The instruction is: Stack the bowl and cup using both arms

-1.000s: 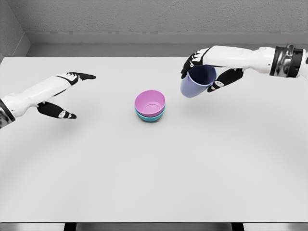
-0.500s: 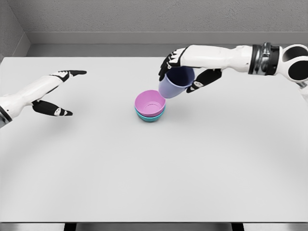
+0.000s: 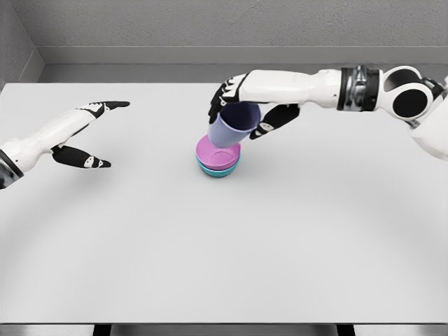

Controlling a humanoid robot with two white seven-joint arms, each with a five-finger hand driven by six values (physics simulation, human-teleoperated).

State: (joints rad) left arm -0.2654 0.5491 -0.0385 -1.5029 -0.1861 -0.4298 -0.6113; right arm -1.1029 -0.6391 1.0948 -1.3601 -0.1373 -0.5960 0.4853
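Right hand [image 3: 246, 110] grips the lavender cup [image 3: 232, 124], tilted, its base over the pink bowl [image 3: 218, 151] nested in the teal bowl [image 3: 218, 169], mid-counter [image 3: 224, 245]. Left hand [image 3: 85, 133] open near the left edge

Broad white bench [image 3: 224, 266] filling most of the view, evenly lit, soft shadows only. Behind it, a grey rough-textured wall [image 3: 231, 21] with a paler ledge along its foot (perhaps a skirting). At far left, a second grey wall [image 3: 12, 38] meeting it at the corner.
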